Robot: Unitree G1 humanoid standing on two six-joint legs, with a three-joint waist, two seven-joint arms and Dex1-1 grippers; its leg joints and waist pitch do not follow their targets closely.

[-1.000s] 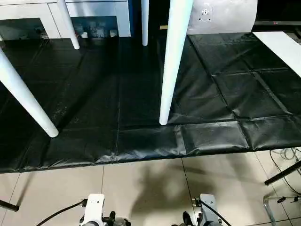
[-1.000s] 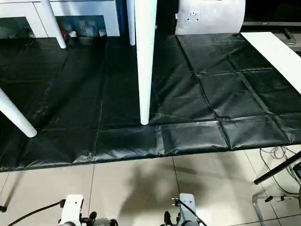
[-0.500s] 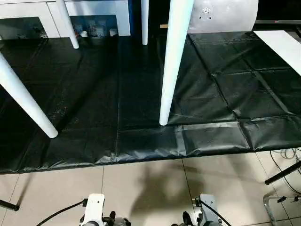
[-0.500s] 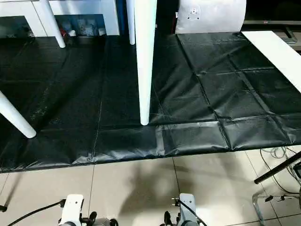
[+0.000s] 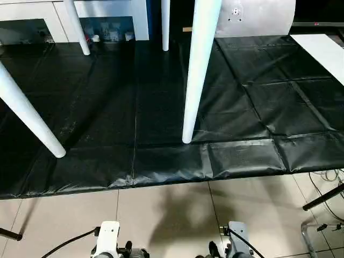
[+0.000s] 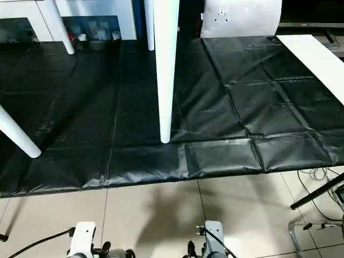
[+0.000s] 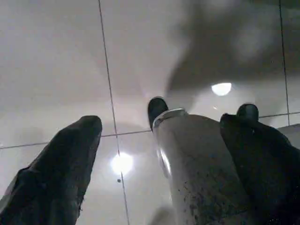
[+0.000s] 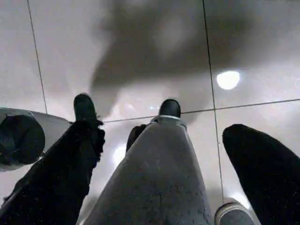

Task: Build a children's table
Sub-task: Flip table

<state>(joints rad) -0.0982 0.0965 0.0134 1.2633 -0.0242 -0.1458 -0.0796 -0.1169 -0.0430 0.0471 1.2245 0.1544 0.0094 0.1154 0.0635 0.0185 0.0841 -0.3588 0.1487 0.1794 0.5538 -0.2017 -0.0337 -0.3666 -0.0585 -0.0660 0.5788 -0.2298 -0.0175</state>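
With all four white legs standing on the black-covered work table, assembly appears complete; left gripper and right gripper, low beside that table, hang open and empty.

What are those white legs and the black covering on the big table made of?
The legs look like smooth white plastic, possibly painted tube: even colour, soft sheen, rounded tips. The black cover looks like thin glossy plastic sheeting: it shows fold creases, wrinkles and light glare. The floor seems to be glossy ceramic tile with grout lines.
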